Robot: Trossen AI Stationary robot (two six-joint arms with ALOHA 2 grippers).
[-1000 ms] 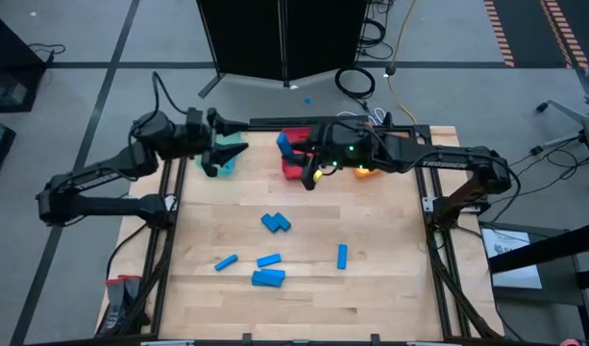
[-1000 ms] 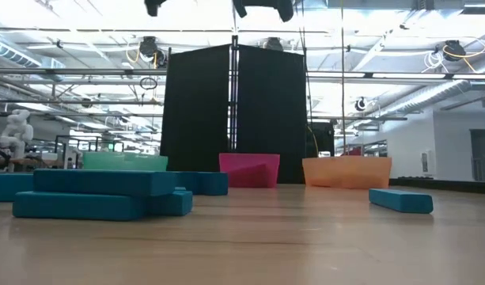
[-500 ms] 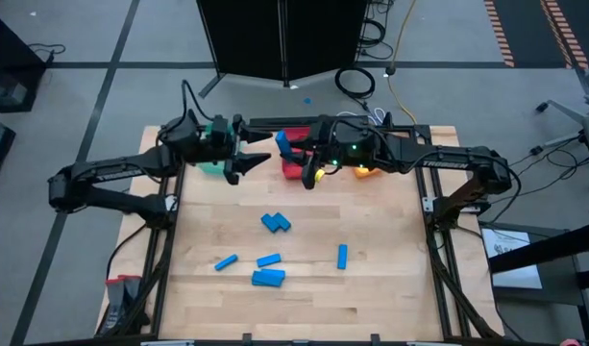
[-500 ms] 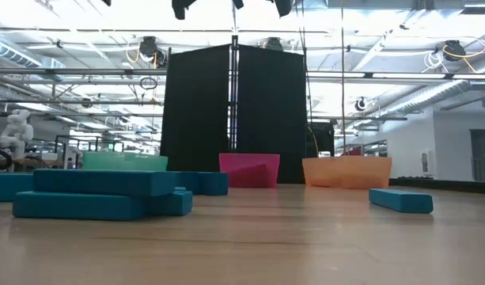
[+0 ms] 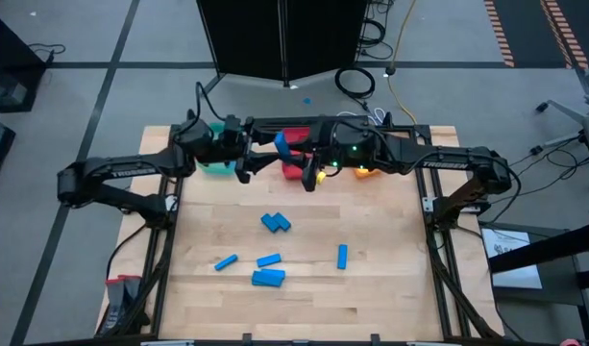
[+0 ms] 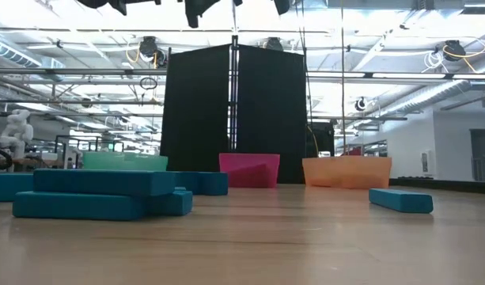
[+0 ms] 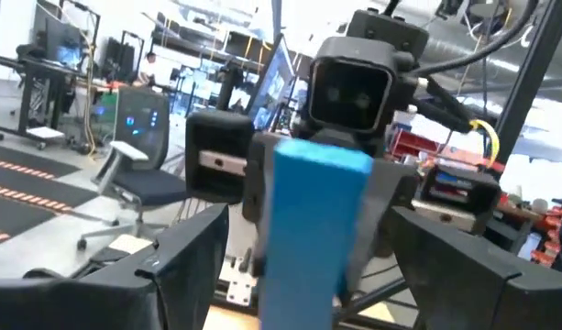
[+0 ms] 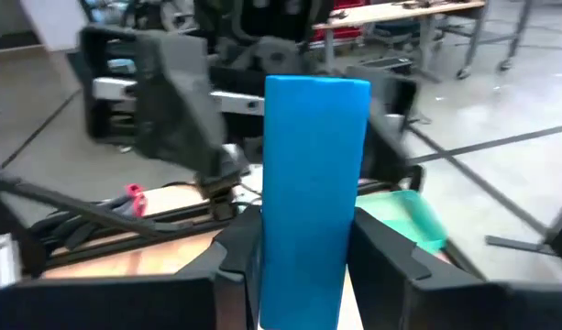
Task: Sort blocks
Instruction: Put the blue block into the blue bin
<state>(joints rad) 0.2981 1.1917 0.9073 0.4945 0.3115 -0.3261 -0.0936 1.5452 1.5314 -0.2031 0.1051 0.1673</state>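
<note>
Aloft over the red bin, a plain bright-blue rectangular block stands clamped on end in the right gripper, its face smooth. Facing it just beside the block, the left gripper hangs with fingers spread wide and empty, near the teal bin. Well clear of the red bin, seven more blue blocks lie scattered on the pale wooden table, with bare boards between them. Beyond stands a black partition under bright workshop lights.
</note>
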